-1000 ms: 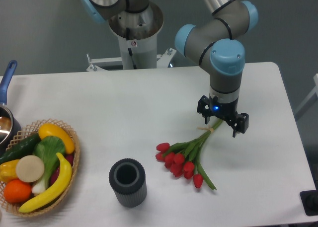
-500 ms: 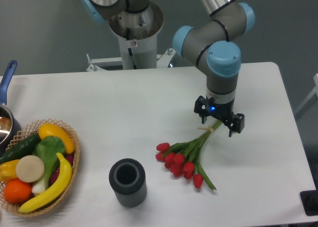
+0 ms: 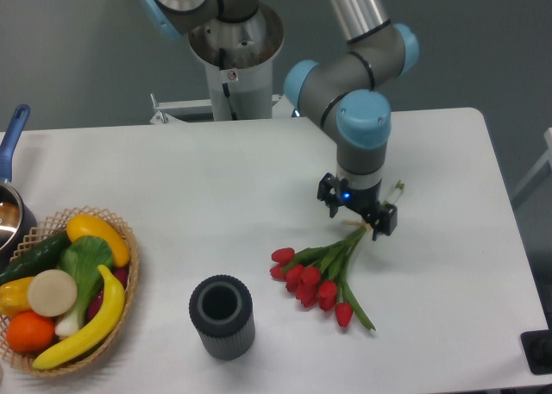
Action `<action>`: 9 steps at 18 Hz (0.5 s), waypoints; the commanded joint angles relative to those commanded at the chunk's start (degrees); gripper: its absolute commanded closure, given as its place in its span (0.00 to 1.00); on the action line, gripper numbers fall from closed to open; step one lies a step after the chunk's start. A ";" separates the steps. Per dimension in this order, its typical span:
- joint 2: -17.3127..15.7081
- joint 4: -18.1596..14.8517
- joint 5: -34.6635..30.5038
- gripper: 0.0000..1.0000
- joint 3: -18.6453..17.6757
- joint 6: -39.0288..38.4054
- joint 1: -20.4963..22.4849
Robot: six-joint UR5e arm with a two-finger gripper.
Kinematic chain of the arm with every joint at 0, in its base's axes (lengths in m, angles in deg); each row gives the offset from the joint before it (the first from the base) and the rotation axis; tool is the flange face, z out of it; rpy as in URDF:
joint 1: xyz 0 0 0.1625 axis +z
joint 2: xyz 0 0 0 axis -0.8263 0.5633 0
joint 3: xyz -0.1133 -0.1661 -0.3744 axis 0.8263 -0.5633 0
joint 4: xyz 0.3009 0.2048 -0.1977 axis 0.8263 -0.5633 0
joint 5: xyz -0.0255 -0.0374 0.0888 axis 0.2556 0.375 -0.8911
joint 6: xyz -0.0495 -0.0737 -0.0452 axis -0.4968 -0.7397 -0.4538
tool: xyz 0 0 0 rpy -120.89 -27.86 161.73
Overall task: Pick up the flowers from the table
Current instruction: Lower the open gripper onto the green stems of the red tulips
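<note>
Sliding leftward over the last second, the gripper (image 3: 357, 211) now hangs with its jaws spread and nothing between them, directly above the stem end of the flowers (image 3: 321, 273). They lie flat on the table (image 3: 216, 178), red heads fanned out below and to the left of the gripper, stems running up beneath it. I'd guess it lines up there because the banded stems give a narrower, firmer hold than the blooms.

Red tulip heads on green stems make up the flowers (image 3: 321, 269), tied with what looks like a pale band, on the plain white table (image 3: 216, 178). Near left, a dark grey ribbed cup (image 3: 222, 317); the arm's joints are light blue.
</note>
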 joint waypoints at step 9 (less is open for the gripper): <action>2.38 0.00 0.00 0.06 1.67 -0.09 -1.32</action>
